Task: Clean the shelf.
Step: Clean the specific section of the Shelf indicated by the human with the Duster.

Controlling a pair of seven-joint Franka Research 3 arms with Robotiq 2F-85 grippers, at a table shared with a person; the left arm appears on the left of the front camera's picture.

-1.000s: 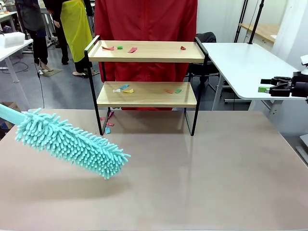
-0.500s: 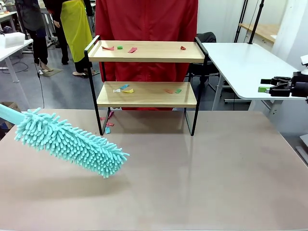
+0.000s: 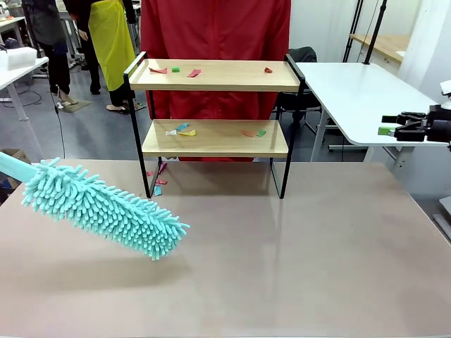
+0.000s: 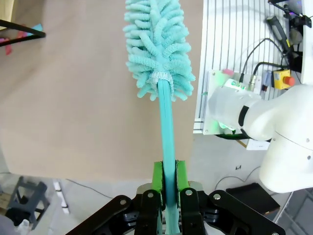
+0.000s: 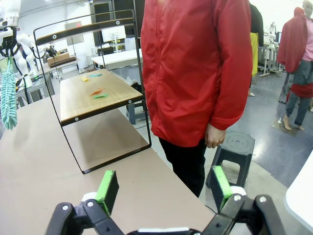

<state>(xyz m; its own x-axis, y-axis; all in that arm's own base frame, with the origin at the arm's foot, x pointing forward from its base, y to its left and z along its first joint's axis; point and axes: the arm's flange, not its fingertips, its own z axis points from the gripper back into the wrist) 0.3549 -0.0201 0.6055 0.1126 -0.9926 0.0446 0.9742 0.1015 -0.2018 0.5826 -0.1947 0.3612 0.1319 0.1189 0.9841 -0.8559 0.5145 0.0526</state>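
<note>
The right pincer [image 3: 393, 125] hangs with jaws seemingly apart. Well to its left stands the shelf [image 3: 225, 74], paper scraps [image 3: 184, 131] on both boards; farther left, a teal duster [image 3: 106, 208] over the surface [image 3: 296, 267].

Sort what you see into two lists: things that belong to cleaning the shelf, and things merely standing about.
Belongs to the job: two-tier light wooden shelf in a black metal frame; coloured paper scraps on its boards; fluffy turquoise duster, held between the left fingers.
Standing about: white side table; black round stool.
</note>
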